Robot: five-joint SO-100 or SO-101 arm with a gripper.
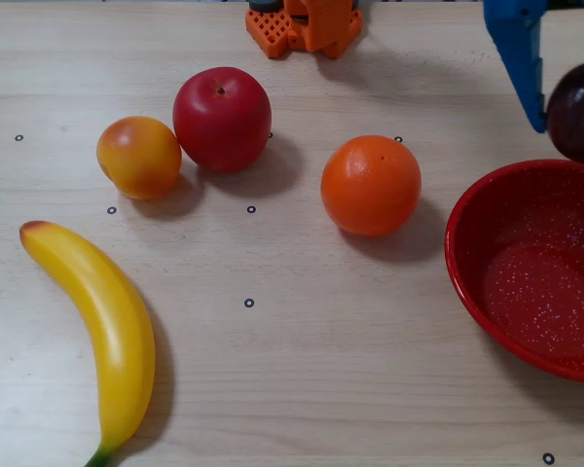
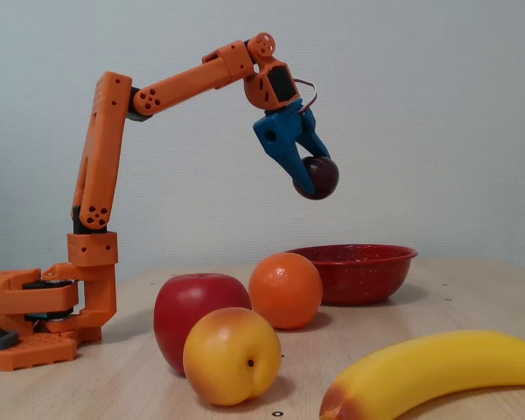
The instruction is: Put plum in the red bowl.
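1. Nearest in the fixed view: banana [image 2: 429,372] at lower right, with the peach-coloured fruit [image 2: 232,354] beside it on the left.
2. Behind those — red apple [image 2: 197,308] and orange [image 2: 285,290], side by side on the table [image 1: 302,370].
3. Farther back, the red bowl [image 2: 360,271] sits on the table, right of the orange, nothing in it.
4. My claw [image 2: 312,181] hangs high in the air, clamped on the plum [image 2: 318,177].
5. Overhead, the plum [image 1: 578,112] shows at the right edge, just past the bowl's far rim [image 1: 526,173] — not over its middle.
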